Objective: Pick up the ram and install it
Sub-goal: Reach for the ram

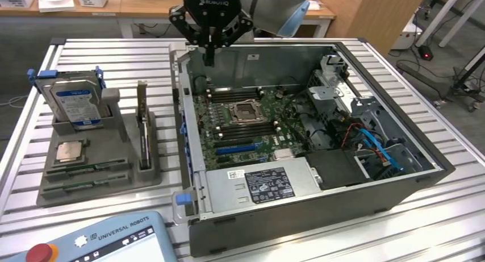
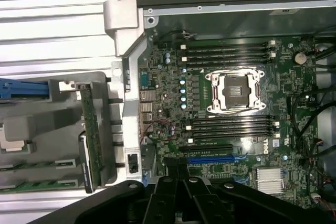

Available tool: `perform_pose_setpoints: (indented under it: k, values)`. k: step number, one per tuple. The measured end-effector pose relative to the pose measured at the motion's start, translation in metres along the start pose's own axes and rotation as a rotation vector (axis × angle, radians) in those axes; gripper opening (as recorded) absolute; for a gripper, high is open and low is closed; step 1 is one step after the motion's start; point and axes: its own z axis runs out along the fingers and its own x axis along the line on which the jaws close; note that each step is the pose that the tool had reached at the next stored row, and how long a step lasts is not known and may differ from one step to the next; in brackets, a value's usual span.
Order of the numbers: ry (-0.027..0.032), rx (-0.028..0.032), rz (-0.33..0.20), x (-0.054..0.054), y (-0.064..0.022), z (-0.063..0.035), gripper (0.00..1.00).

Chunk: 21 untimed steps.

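Slatted aluminium table [image 1: 113, 52], lab benches behind: an open computer case [image 1: 394, 188] lies on its side at the exterior view's right. Its motherboard [image 1: 254, 123] is exposed, with 2 banks of dark memory slots [image 1: 236, 95] flanking a bare processor socket [image 1: 246, 111]. At the left sits a grey parts tray [image 1: 99, 198] carrying a hard drive [image 1: 76, 103], a square silver processor [image 1: 68, 151] and an upright expansion card [image 1: 142, 131].

The ram [image 1: 72, 188] — 1 of 2 narrow green sticks — rests in the tray's nearest slots, well apart from the gripper [image 1: 210, 57]. The gripper hangs over the far left corner of the case, fingers clenched together with nothing visible between them. In the wrist view the gripper [image 2: 178, 179] looks down on the board, with the ram [image 2: 37, 184] off beside the case.

The stick looks light, thin and stiff, yet fragile. It is probably best pinched across its 2 flat faces near the middle of its length, clear of the contact edge — the smooth board could slip or twist in a weak hold.
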Motion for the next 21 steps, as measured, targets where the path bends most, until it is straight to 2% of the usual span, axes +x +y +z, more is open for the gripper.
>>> perform_pose_setpoints:
  k: [12, 21]
  values:
    - [-0.0104, -0.0009, 0.000, 0.028, -0.0021, 0.0005, 0.10]
    - [-0.0145, -0.0013, -0.001, 0.051, -0.0038, 0.0008, 0.10]
